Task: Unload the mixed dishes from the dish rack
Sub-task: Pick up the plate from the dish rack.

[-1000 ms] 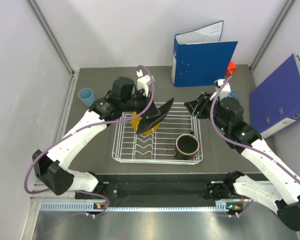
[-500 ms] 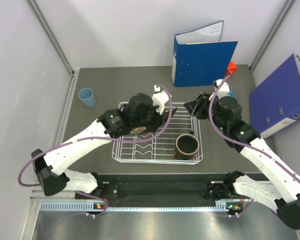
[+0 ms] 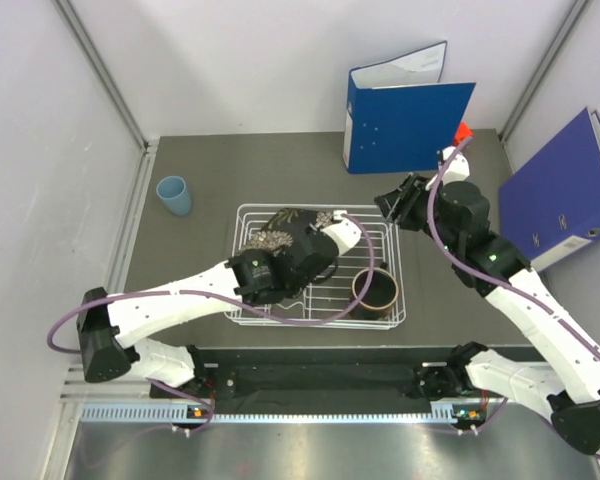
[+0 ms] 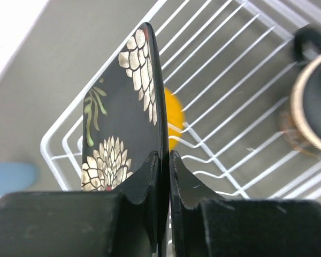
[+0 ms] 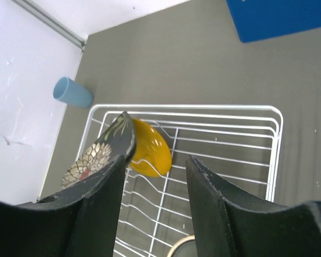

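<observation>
Swung across the dish rack point(image 5: 224, 140), the black plate point(image 4: 120, 112) is clamped edgewise in the left end effector point(image 4: 161, 160), the right end effector point(image 5: 155, 160) held half-open and empty; yellow dish point(image 5: 150, 149) and mug point(image 3: 375, 290) are left racked, blue cup point(image 5: 72, 92) already out.

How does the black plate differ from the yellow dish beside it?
The black plate bears pale flower patterns; the yellow dish is plain. The plate has straight edges, the dish is round and looks smaller. The left gripper is clamped on the plate's edge; nothing holds the dish, which leans in the dish rack. Only the dish stands on edge.
</observation>
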Motion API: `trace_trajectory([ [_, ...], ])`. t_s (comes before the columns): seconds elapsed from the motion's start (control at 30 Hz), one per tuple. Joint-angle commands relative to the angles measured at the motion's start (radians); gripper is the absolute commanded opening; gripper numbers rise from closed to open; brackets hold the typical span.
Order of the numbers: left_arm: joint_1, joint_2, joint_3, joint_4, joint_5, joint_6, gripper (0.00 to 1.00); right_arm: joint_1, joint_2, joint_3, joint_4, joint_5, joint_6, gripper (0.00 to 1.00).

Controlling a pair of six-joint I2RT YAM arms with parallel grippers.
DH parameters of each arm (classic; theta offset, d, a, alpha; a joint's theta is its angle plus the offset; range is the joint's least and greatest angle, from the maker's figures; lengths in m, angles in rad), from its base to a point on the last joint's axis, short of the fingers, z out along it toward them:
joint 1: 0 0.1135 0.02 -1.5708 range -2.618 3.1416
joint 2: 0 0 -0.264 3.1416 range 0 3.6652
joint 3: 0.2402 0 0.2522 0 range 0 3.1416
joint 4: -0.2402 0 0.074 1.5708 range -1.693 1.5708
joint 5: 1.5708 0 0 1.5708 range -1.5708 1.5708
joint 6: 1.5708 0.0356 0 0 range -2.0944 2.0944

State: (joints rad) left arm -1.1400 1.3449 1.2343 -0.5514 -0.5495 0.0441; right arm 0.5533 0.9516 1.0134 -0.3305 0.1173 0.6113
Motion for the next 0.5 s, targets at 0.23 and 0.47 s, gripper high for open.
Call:
trace_trajectory([
  [0.23,-0.216,-0.013,-0.209,0.424,-0.513,0.293,0.0,-0.052,0.101,0.085,-0.082,-0.082,0.022,0.6],
  [0.47,-0.287,0.014,-0.329,0.723,-0.664,0.544,0.0,-0.059,0.174,0.09,-0.105,-0.18,-0.027,0.71],
])
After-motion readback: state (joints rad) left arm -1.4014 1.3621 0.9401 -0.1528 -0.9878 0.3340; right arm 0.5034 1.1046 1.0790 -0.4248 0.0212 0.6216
